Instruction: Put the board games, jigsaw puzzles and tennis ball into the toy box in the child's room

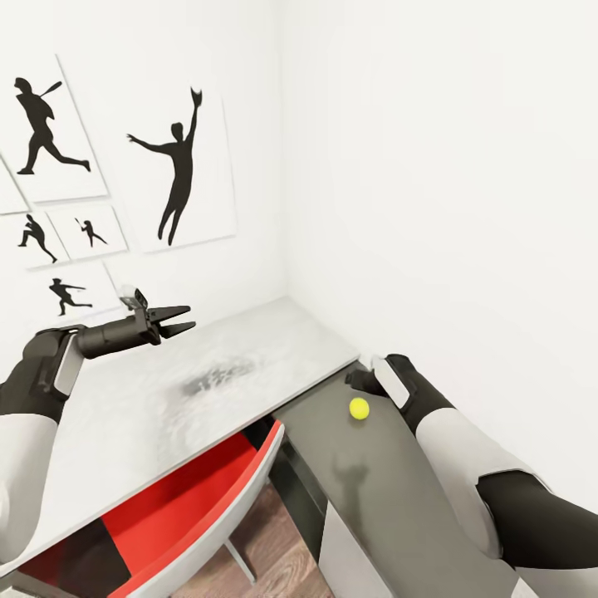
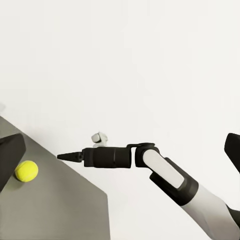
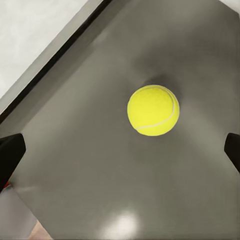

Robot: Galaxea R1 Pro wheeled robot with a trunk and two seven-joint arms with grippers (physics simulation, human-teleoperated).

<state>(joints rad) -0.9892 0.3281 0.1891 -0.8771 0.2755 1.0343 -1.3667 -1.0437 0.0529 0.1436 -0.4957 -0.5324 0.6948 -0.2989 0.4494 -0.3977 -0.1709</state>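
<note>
Step in hand: judged from the layout, picking up the tennis ball [image 1: 359, 408], the only toy in sight, so it can go to the toy box.
Ball position: it rests on the lower dark grey wing of the table [image 1: 399, 498], close to the step up to the pale grey top and just beside the right arm's wrist.
Right claw [image 3: 120, 150]: its two dark fingertips [image 3: 10, 155] sit at opposite edges of the right wrist view with the ball between and beyond them, so it is spread wide and holds nothing (in the head view the claw itself is hidden behind the wrist).
Left claw [image 1: 176, 320]: held in the air above the pale top, well apart from the ball, its fingers spread wide and pinching nothing.
How to do it well: the ball sits off-centre between the right fingertips, nearer one of them; I would centre the claw over it first, then descend straight down until the fingers straddle its widest part.
Closing: slow and even, since a round ball on a smooth surface will likely roll away if one finger touches first.
Risk: a nudge could send it toward the wall or off the wing's edge to the wood floor [image 1: 266, 548].
Left arm: best kept where it is, clear of the right arm's path.
Writing and labels: none readable; the ball shows only its pale seam, and the wall pictures [image 1: 178, 166] are plain black sports silhouettes without text.
Other: a red-seated chair [image 1: 191, 507] is tucked under the pale top.
</note>
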